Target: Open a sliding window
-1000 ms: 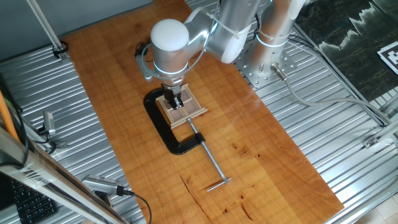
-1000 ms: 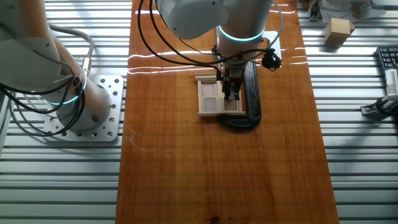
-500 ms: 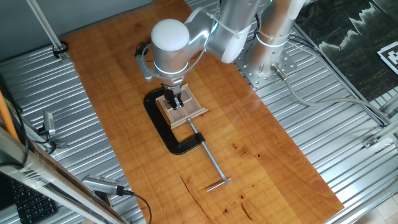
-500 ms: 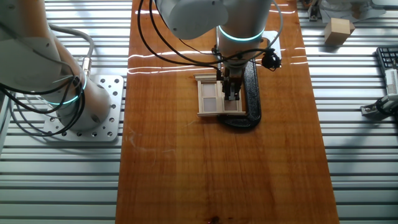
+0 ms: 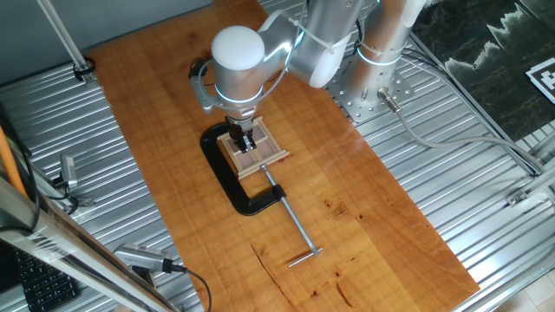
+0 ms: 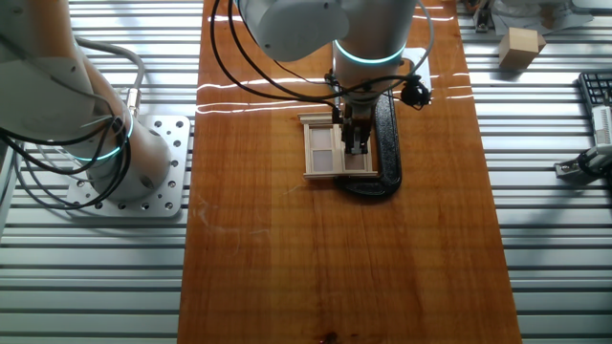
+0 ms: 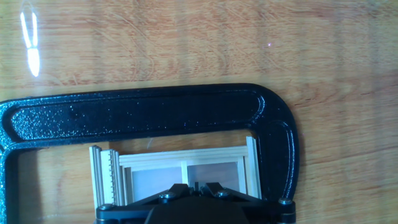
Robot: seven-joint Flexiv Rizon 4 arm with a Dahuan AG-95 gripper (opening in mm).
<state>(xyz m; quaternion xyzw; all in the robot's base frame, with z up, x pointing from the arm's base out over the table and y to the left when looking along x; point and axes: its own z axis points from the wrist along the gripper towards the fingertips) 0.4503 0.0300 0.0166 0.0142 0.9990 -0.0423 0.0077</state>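
The gripper is pressing straight down on the sliding window, fingers looking nearly together, grip unclear. The window is lying flat mid-board, sitting inside the black C-clamp, whose screw is running toward five o'clock.

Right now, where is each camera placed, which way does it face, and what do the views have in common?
One fixed view: high, off one long side of the table, looking down on the sliding window in the black C-clamp; arm and gripper show.
The other fixed view: high, from the opposite side, looking down; arm, base and gripper show.
Hand view: on the hand, looking along the fingers at window and clamp.
All three share window and clamp.
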